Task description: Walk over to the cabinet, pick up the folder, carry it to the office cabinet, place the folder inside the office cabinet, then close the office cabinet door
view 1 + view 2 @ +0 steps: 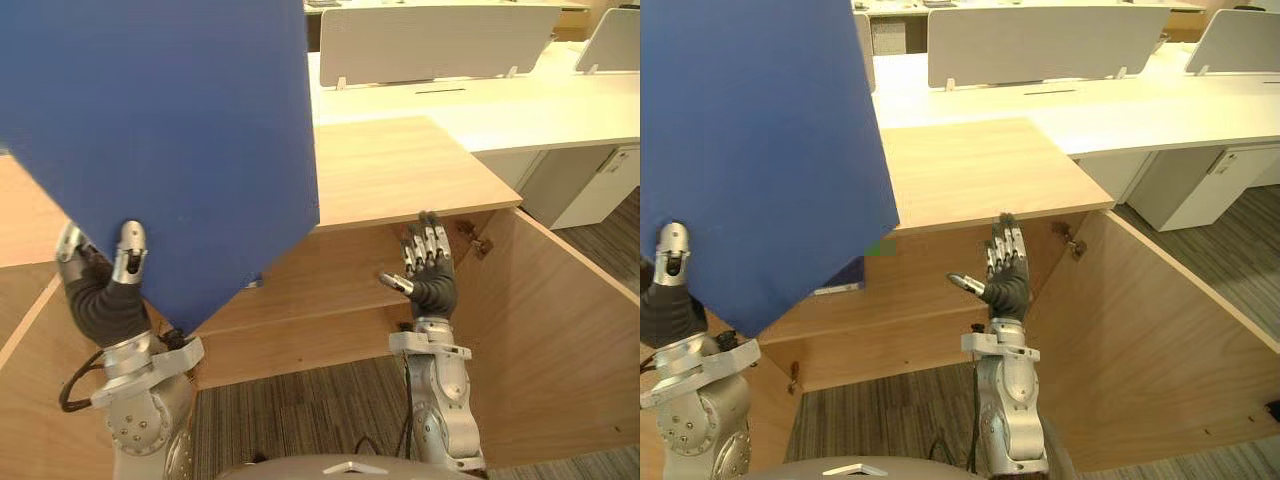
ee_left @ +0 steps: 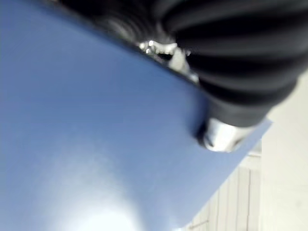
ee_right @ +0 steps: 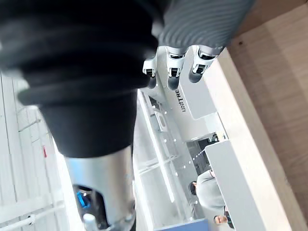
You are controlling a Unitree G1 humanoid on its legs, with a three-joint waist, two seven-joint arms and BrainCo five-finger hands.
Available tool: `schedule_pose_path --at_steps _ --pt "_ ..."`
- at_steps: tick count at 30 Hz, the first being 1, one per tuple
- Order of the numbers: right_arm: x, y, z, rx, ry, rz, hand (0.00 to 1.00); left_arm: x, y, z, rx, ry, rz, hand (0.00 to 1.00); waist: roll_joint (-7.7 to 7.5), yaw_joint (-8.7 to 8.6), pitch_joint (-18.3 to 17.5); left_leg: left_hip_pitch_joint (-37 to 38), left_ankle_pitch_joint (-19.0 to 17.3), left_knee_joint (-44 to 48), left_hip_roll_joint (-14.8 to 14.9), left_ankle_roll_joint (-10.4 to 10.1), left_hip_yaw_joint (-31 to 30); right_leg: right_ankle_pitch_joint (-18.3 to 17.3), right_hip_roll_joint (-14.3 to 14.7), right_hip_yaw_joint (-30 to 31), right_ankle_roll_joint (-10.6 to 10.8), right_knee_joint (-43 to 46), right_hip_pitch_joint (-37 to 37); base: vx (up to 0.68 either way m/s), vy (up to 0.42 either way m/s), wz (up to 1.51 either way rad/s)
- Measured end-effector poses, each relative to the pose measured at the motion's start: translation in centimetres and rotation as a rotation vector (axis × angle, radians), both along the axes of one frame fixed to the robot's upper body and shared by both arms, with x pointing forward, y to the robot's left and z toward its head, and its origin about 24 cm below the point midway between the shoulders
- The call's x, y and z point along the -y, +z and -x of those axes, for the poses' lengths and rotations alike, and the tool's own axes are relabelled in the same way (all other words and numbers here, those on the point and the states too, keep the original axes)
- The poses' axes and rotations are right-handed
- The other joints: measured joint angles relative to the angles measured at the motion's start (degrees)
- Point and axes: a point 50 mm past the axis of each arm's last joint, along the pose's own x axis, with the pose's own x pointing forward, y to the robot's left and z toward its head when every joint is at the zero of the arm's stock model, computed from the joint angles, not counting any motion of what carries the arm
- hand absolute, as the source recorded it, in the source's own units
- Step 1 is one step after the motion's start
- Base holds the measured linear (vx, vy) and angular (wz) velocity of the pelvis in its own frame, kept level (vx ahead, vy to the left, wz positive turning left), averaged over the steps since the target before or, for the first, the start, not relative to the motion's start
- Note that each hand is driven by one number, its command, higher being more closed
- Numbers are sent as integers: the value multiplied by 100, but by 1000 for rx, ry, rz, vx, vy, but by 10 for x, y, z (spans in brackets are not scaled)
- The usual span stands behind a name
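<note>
A large blue folder [image 1: 160, 130] is held up close before the camera, tilted, and covers the upper left of both eye views. My left hand [image 1: 105, 290] grips its lower corner, thumb [image 2: 219, 137] pressed on the blue face [image 2: 96, 144]. The wooden office cabinet [image 1: 400, 170] stands in front with both doors swung open; its right door [image 1: 560, 330] reaches toward me. My right hand [image 1: 1008, 275] is raised in front of the cabinet's inner shelf [image 1: 320, 270], fingers [image 3: 173, 72] straight, touching nothing.
White desks [image 1: 540, 110] with grey-white dividers [image 1: 440, 45] run behind the cabinet. A white pedestal [image 1: 590, 185] stands at the right. Grey striped carpet [image 1: 290, 410] lies between the open doors. A person [image 3: 211, 192] appears in the right wrist view.
</note>
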Motion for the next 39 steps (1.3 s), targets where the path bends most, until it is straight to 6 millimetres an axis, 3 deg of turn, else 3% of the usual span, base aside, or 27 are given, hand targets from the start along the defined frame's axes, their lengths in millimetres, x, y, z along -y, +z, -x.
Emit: schedule_pose_path --at_steps 12,19,39 --pt "-28 29 -14 158 217 22 0 8 -7 -13 -25 -83 -49 100 45 6 28 4 0 2 -53 1 -1 32 -44 21 36 -23 0 0 0 0" --pt "-34 32 -15 182 265 41 0 15 -4 -16 -7 -150 -91 100 48 7 30 4 -1 2 -90 9 -1 45 -80 26 49 -36 1 0 0 0" --pt "-22 33 -19 189 258 119 0 27 -3 -17 9 -347 -113 100 55 45 25 -30 58 -1 -164 92 -70 43 -152 -19 49 -56 10 0 0 1"
